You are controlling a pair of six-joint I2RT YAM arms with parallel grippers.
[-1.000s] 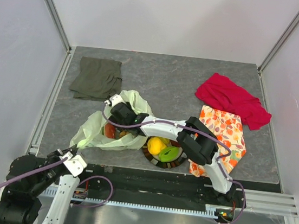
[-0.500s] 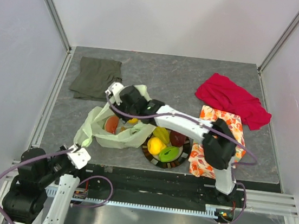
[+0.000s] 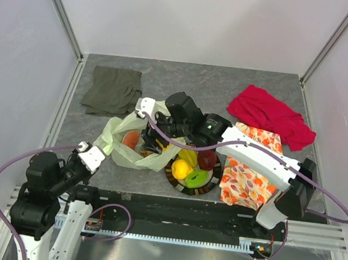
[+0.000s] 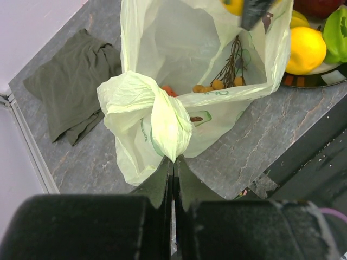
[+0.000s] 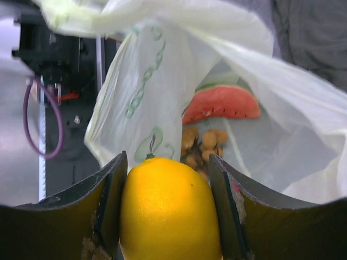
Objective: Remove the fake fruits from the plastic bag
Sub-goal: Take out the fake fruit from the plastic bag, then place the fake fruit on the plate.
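Our right claw (image 5: pixel 168 206) pinches the lemon (image 5: pixel 169 230) across its middle; it looks light, hard, slippery. Our left claw (image 4: pixel 173 174) nips the flimsy plastic bag (image 4: pixel 162 116).

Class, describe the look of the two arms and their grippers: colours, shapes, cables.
The left arm and right arm have white links, chunky black joints and a looping purple cable each. The left gripper has straight black fingers; the right gripper has dark curved ones.

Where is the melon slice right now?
In the right wrist view, the melon slice lies inside the plastic bag, beside the brown grape-like cluster and beyond the lemon held between the right jaws.
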